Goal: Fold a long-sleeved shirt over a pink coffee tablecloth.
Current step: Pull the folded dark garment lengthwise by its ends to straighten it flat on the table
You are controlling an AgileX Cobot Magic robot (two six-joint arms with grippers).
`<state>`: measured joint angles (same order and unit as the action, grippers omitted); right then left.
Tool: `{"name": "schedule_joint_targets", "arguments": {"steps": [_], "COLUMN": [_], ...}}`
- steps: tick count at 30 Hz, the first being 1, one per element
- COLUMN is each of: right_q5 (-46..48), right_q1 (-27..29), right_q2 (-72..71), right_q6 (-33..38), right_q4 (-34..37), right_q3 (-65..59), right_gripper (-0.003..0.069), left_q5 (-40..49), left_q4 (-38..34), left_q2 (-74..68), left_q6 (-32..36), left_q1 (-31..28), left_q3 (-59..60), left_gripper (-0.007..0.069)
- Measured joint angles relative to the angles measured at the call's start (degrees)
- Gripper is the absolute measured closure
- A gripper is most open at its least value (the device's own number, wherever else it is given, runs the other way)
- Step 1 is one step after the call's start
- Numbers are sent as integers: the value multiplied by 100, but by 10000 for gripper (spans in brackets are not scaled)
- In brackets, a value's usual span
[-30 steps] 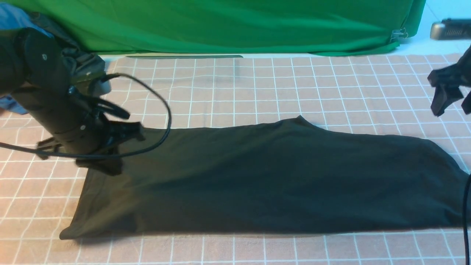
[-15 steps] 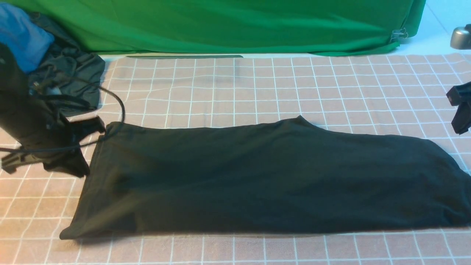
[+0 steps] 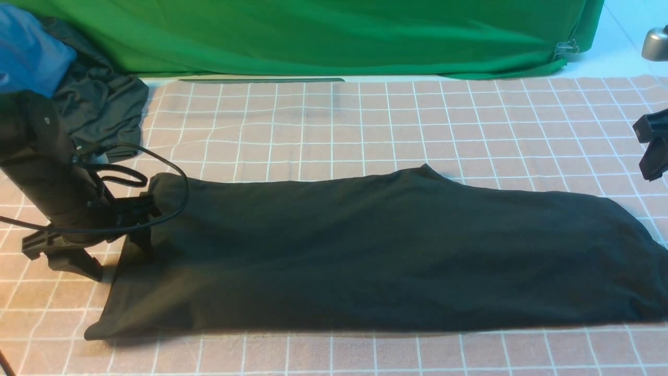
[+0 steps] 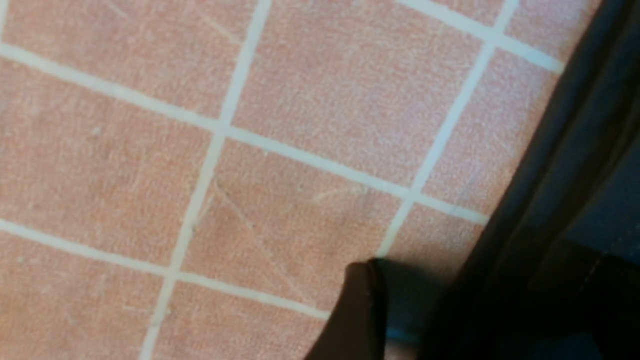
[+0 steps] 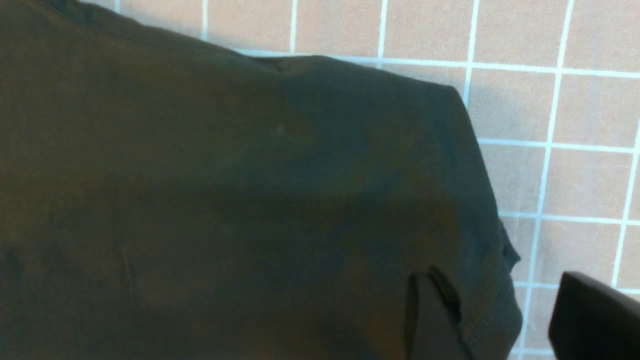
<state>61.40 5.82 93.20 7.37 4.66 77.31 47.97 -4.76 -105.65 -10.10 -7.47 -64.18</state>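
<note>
The shirt [image 3: 386,250] lies flat on the tablecloth [image 3: 365,120], folded to a long band that goes from left to right across the near half. Its right end reaches the edge of the front view.

The left gripper [image 3: 120,263] stands low at the left end of the shirt. It is released, with the jaws wide apart: one finger is over the bare tablecloth and the other at the shirt's border. It grasps nothing.

The right gripper [image 5: 500,300] hangs above the right end of the shirt. Its jaws are apart and nothing is between them.

Behind the tablecloth hangs a green cloth [image 3: 313,36]. At far left lie a blue garment [image 3: 26,52] and a dark grey garment [image 3: 99,104].
</note>
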Motion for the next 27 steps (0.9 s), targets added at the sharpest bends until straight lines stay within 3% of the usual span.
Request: {"name": "schedule_joint_targets", "arguments": {"steps": [3, 5, 8, 11, 15, 27], "right_q5": [-74, -114, -151, -181, -187, -181], "right_q1": [0, 0, 0, 0, 0, 0], "right_q2": [0, 0, 0, 0, 0, 0], "right_q6": [0, 0, -2, -2, -2, -2], "right_q4": [7, 7, 9, 9, 13, 13], "right_q3": [0, 0, 0, 0, 0, 0], "right_gripper": [295, 295, 295, 295, 295, 295], "left_q5": [23, 48, 50, 73, 101, 70], "left_q4": [-7, 42, -72, -157, -123, 382], "left_q2": [-11, -11, -22, -11, 125, 741], "left_q6": [181, 241, 355, 489, 515, 481], "left_q1": [0, 0, 0, 4, 4, 4], "left_q3": [0, 0, 0, -6, -6, -1], "left_gripper": [62, 146, 379, 554, 594, 594]}}
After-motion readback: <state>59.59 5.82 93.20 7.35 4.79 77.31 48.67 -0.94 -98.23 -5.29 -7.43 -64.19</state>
